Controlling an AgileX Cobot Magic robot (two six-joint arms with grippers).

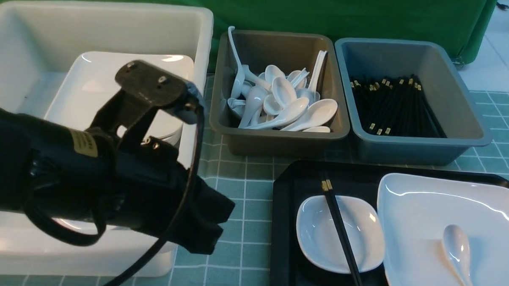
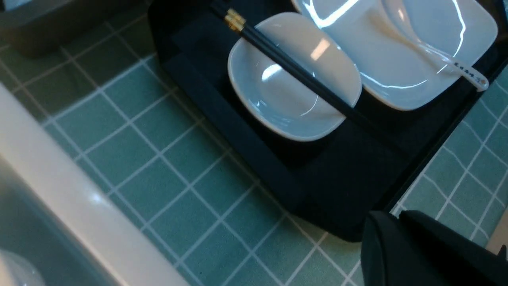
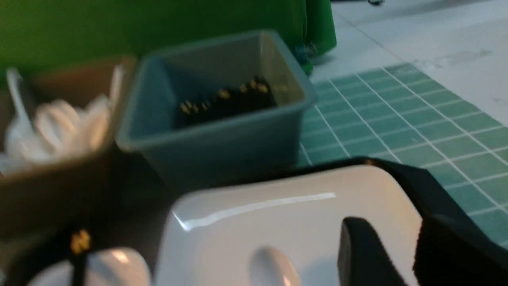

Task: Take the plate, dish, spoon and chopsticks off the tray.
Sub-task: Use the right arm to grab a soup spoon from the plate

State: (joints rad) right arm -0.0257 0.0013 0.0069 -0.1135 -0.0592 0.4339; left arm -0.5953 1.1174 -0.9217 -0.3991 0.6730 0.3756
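Note:
The black tray (image 1: 286, 203) lies at the front right. On it the small dish (image 1: 319, 234) has the chopsticks (image 1: 340, 230) lying across it. The large plate (image 1: 426, 208) beside it holds the spoon (image 1: 456, 243). My left gripper (image 1: 215, 226) is shut and empty, above the mat between the white tub and the tray; in the left wrist view (image 2: 391, 216) it is off the tray's corner (image 2: 337, 174). My right gripper (image 3: 391, 234) is open and empty, held well above the table, short of the spoon (image 3: 274, 266). It is out of the front view.
A deep white tub (image 1: 199, 31) at the left holds stacked plates (image 1: 95, 82). A brown-grey bin (image 1: 283, 42) with several spoons and a blue-grey bin (image 1: 471, 125) with chopsticks stand behind the tray. A green checked mat (image 1: 244, 193) covers the table.

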